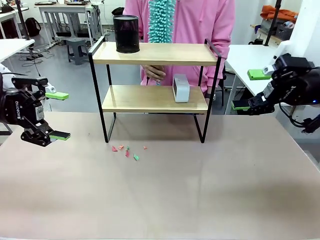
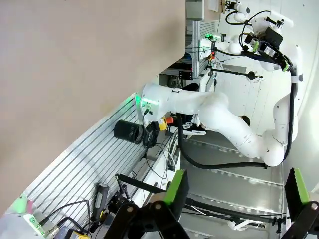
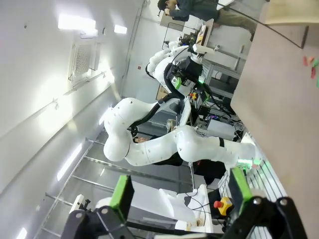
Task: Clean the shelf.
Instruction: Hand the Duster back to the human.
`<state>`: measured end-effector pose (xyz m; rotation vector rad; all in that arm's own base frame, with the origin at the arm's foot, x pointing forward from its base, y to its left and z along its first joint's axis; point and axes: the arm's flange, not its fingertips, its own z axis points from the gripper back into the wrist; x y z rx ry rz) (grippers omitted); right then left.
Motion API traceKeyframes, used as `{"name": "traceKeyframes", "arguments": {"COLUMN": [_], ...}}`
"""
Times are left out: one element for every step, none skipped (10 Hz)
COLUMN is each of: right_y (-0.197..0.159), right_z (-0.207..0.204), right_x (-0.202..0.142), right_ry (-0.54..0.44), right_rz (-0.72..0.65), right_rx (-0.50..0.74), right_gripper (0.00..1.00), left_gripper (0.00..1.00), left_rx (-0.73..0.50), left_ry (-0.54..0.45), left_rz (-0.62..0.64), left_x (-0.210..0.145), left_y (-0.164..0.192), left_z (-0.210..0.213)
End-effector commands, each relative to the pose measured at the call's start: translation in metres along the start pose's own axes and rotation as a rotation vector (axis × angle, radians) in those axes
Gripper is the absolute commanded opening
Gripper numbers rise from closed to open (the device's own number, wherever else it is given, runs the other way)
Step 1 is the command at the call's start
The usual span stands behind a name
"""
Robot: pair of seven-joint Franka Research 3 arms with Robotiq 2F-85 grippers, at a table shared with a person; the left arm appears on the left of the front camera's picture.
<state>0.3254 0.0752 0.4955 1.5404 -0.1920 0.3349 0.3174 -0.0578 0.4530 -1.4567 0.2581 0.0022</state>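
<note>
- Front view: the left gripper (image 1: 59, 115) hangs at the left edge of the worktop (image 1: 160, 200) with its jaws spread wide and nothing between them. The right gripper (image 1: 249, 90) hangs at the right edge, jaws likewise spread and empty.
- Front view: the shelf (image 1: 155, 85) stands between the two grippers, farther across the worktop and well apart from both. A black cup (image 1: 126, 34) stands on its top board, a small white box (image 1: 181, 88) on its lower board.
- Front view: a person's hand (image 1: 154, 73) behind the shelf holds a teal duster (image 1: 161, 20) upright. Small paper scraps (image 1: 127, 150) lie on the worktop just in front of the shelf, nearer the left jaws.
- Left wrist view: the left jaws stand open, green pads (image 2: 176, 187) apart, with the right arm (image 2: 219, 119) beyond them.
- Right wrist view: the right jaws stand open, green pads (image 3: 121, 191) apart, with the left arm (image 3: 164, 144) beyond them.
</note>
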Motion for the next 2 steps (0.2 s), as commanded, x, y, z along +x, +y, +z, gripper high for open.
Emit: {"name": "traceKeyframes", "arguments": {"right_y": [-0.0006, -0.0006], "right_z": [0.0027, 0.0027], "right_x": [-0.0021, -0.0021], "right_ry": [0.003, 0.003], "right_rz": [0.016, 0.016], "right_rx": [0.006, 0.006], "right_gripper": [1.0, 1.0], "left_gripper": [1.0, 1.0], "left_rx": [-0.003, -0.003], "left_ry": [-0.001, -0.001], "left_rz": [0.012, 0.012], "left_x": [-0.0019, -0.0019], "left_y": [-0.0023, -0.0023], "left_z": [0.0008, 0.0008]}}
